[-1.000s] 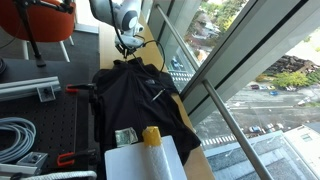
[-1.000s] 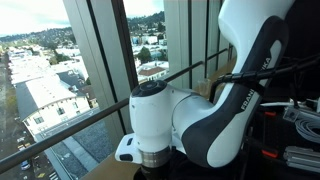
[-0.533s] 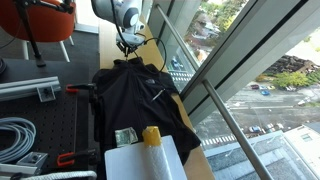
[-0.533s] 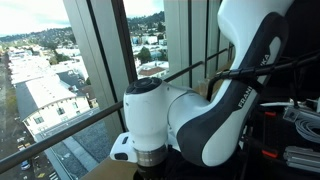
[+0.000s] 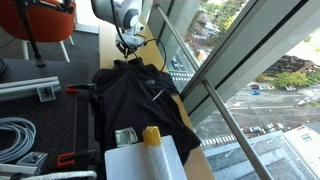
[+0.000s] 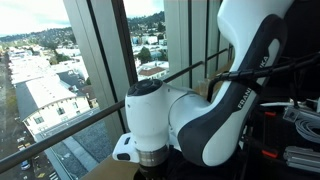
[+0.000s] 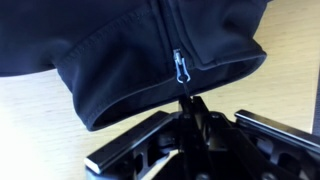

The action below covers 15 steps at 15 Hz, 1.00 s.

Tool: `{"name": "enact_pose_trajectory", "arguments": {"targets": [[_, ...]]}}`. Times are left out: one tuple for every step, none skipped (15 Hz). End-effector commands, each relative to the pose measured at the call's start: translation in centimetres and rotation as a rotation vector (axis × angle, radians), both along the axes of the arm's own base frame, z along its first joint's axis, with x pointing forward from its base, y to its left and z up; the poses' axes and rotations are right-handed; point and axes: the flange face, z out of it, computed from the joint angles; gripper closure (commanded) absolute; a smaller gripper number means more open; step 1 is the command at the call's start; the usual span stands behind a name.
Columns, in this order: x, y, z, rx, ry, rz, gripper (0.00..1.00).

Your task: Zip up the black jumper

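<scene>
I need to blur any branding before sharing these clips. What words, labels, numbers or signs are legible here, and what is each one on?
"FRANKA": white lettering running along the dark band of the robot arm in an exterior view; the last letters are hard to make out.
black jumper and its zip pull: no text visible in the wrist view.
white container with a yellow cap: no readable label.
No numbers or signs can be read.

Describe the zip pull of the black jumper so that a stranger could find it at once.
On the wooden table lies the black jumper. Follow its zip to the edge just ahead of the gripper. The zip pull hangs there, small and silvery, the only pale metal piece on the dark cloth.
</scene>
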Motion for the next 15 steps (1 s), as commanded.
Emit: {"name": "enact_pose_trajectory", "arguments": {"targets": [[0.9,-2.4,0.4,-0.014,-0.001,-0.001,0.98],[1.3,-3.3,0.3,-0.018,0.005,-0.01,0.98],[1.7,-4.2,0.1,-0.02,0.012,-0.022,0.98],[2.1,-5.1,-0.1,-0.021,0.022,-0.032,0.98],[2.4,-6.0,-0.3,-0.024,0.029,-0.041,0.98],[2.8,-6.9,-0.5,-0.027,0.035,-0.05,0.98],[3.0,-7.7,-0.7,-0.03,0.041,-0.057,0.98],[3.1,-8.3,-0.9,-0.033,0.048,-0.063,0.98],[3.1,-8.9,-1.1,-0.035,0.053,-0.07,0.97],[3.1,-9.3,-1.4,-0.044,0.062,-0.07,0.68],[3.0,-9.7,-1.5,-0.05,0.068,-0.071,0.67],[3.0,-10.0,-1.5,-0.048,0.07,-0.074,0.6],[2.9,-10.4,-1.2,-0.047,0.073,-0.077,0.54],[3.1,-10.5,-0.6,-0.04,0.076,-0.076,0.48],[3.3,-10.5,0.3,-0.027,0.076,-0.075,0.4]]}}
